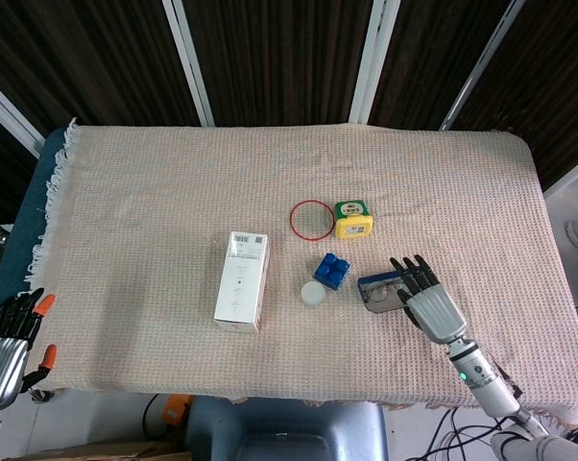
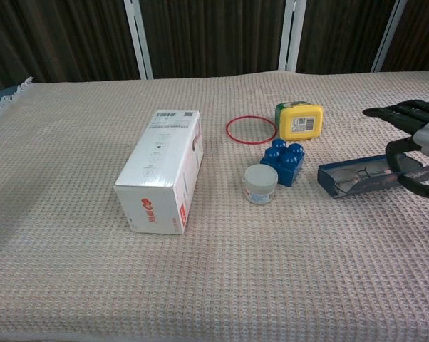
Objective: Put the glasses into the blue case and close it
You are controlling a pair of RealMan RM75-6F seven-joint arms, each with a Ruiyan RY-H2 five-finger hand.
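Note:
The blue case (image 2: 351, 178) lies flat and open on the cloth, right of the blue block. The glasses (image 2: 365, 172) rest inside it, thin wire rims showing. My right hand (image 2: 419, 137) holds the case's right end, fingers stretched above it and thumb curled around its near side. From the head view, the right hand (image 1: 427, 300) covers the right half of the case (image 1: 373, 284), and the glasses (image 1: 374, 295) peek out at its left. My left hand (image 1: 5, 342) hangs off the table's near left corner, fingers apart and holding nothing.
A white carton (image 2: 163, 169) stands left of centre. A red ring (image 2: 251, 130), a yellow tape measure (image 2: 298, 120), a blue toy block (image 2: 283, 161) and a small white jar (image 2: 260, 184) cluster just left of the case. The cloth-covered table (image 1: 155, 182) has fringe at its left edge.

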